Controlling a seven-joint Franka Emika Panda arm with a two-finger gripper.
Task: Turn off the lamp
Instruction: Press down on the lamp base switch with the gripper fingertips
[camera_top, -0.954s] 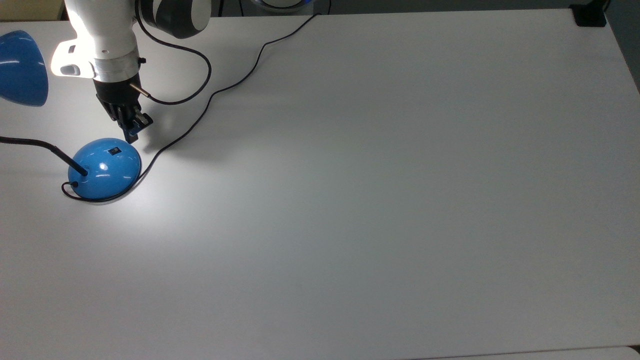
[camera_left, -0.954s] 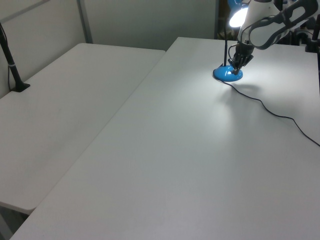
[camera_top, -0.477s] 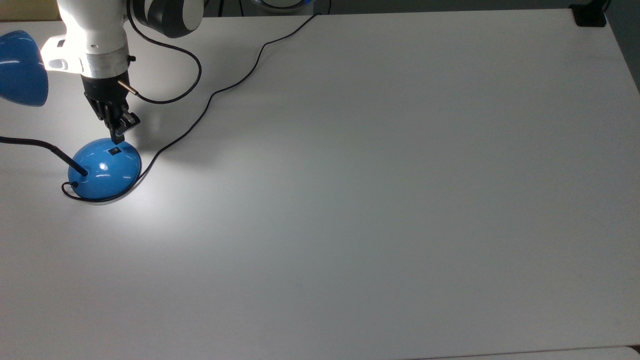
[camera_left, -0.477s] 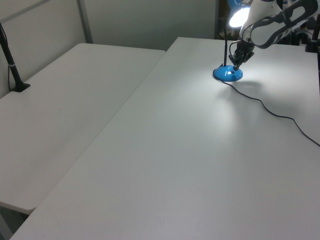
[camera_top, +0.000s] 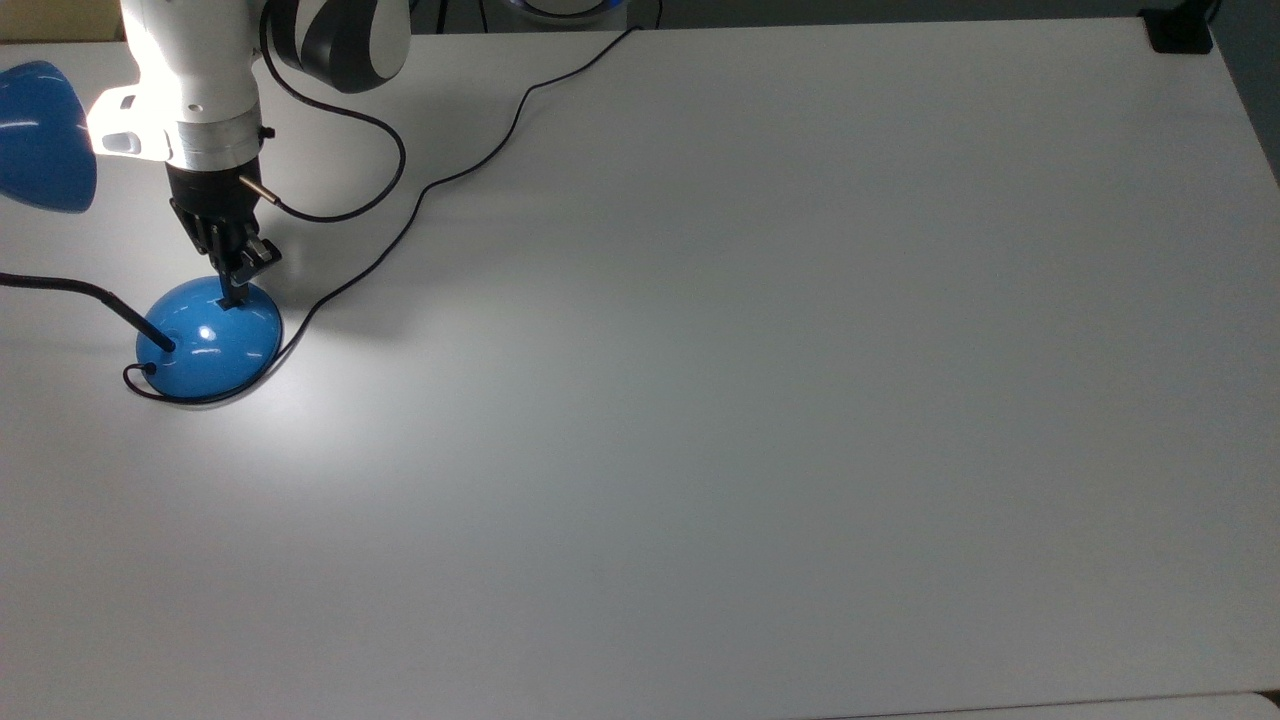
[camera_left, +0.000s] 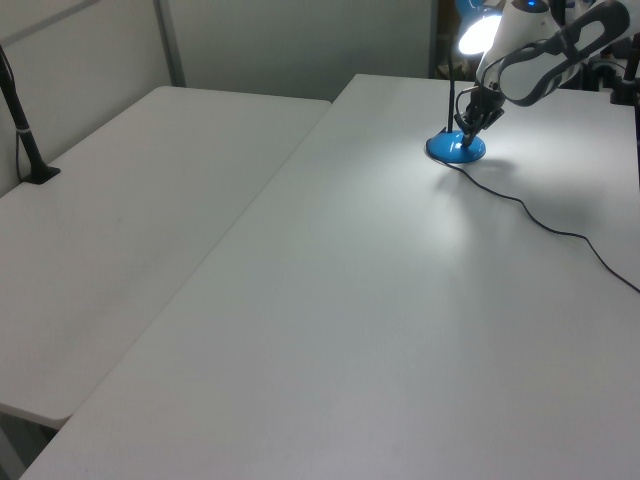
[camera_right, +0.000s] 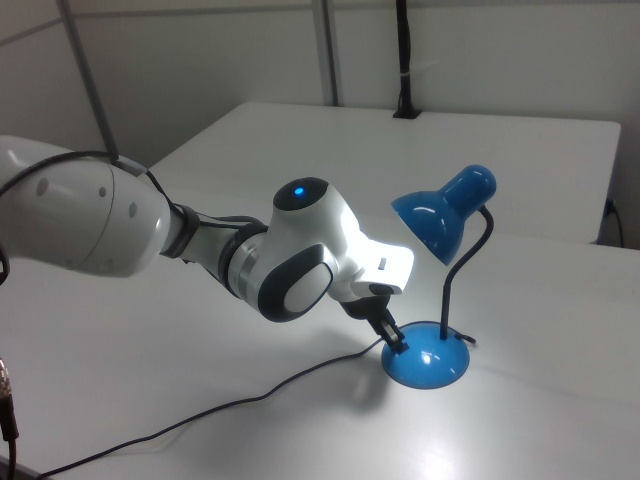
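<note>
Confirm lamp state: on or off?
On. A bright pool of light falls on the table around the lamp base, and the gripper, lit from the shade, sits at the switch on the base.

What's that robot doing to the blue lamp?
The robot arm is reaching down to the lamp on the white table. Its hand has its tip pressed onto the top of the lamp's round blue base, right where the switch sits. The lamp is lit, with a bright patch shining on the table around it, so it is not switched off yet.

Switch hidden beneath gripper (camera_top: 238, 291)
</note>
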